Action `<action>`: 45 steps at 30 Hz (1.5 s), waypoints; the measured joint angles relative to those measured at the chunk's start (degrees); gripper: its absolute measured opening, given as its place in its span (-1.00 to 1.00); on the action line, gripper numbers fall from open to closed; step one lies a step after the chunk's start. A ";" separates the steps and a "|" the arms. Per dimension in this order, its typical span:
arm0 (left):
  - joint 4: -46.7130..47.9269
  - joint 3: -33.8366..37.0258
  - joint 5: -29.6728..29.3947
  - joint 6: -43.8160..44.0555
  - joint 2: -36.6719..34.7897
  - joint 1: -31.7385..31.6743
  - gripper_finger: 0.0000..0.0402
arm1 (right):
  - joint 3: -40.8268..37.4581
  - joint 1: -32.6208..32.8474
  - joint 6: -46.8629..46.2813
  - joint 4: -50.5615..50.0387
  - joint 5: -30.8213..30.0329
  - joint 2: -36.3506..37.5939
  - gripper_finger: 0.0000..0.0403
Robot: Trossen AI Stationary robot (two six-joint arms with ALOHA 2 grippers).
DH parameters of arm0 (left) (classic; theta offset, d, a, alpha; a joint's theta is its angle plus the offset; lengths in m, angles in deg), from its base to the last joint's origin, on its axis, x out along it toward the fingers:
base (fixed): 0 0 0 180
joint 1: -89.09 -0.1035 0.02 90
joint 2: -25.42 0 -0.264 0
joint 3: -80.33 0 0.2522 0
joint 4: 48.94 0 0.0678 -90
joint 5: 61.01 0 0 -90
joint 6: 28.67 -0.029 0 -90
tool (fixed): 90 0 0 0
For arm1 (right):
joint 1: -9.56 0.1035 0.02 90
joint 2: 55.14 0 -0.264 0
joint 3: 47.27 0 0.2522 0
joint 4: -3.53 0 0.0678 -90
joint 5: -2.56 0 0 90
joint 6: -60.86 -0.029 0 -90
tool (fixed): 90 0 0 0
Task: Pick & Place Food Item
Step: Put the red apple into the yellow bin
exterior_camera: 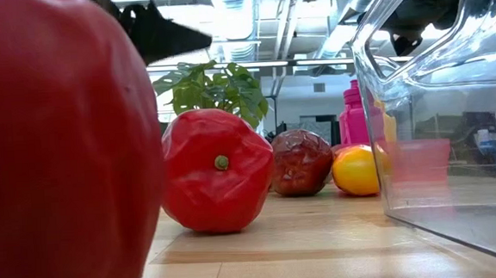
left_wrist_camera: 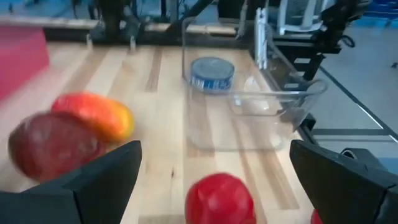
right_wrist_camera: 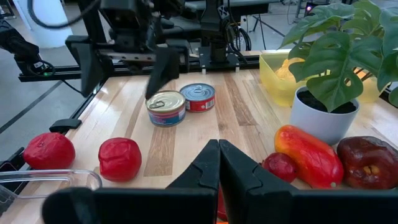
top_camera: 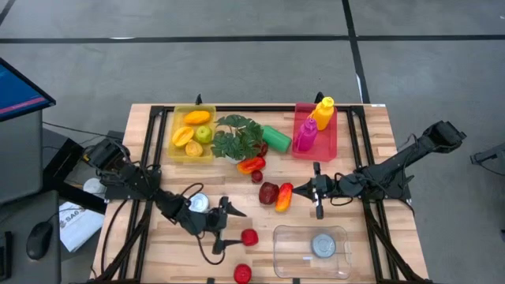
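A red tomato (top_camera: 249, 237) rests on the wooden table, seen close in the left wrist view (left_wrist_camera: 221, 199). My left gripper (top_camera: 227, 229) stands open just left of it. Its two fingers (left_wrist_camera: 106, 180) are spread wide to either side of the tomato and touch nothing. A second red tomato (top_camera: 242, 273) lies at the near edge. The clear plastic container (top_camera: 312, 251) to the right holds a tin can (top_camera: 323, 246). My right gripper (top_camera: 318, 193) waits shut at mid-table, beside a dark red fruit (top_camera: 268, 192) and an orange-red one (top_camera: 284, 196).
Two tin cans (right_wrist_camera: 166, 107) sit by my left arm. At the far side are a yellow bin (top_camera: 175, 150) of fruit, a potted plant (top_camera: 237, 138), a green item (top_camera: 276, 138), a red pepper (top_camera: 251, 164) and a pink bin (top_camera: 298, 150) with bottles.
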 joint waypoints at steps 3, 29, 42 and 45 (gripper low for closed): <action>1.46 0.02 -0.02 1.38 0.00 -0.65 0.99 | 0.00 -0.05 0.00 0.00 0.00 0.00 -1.00; -13.47 -0.04 5.70 1.31 15.58 -2.61 0.97 | 0.00 -0.05 0.02 -0.11 -0.02 0.00 -1.00; -13.00 -0.04 7.59 1.49 15.58 -2.63 0.97 | 0.00 -0.05 0.04 -0.26 -0.02 0.00 -1.00; -13.00 -0.04 7.60 1.64 15.58 -2.63 0.97 | 0.00 -0.05 0.11 -0.26 -0.02 0.00 -1.00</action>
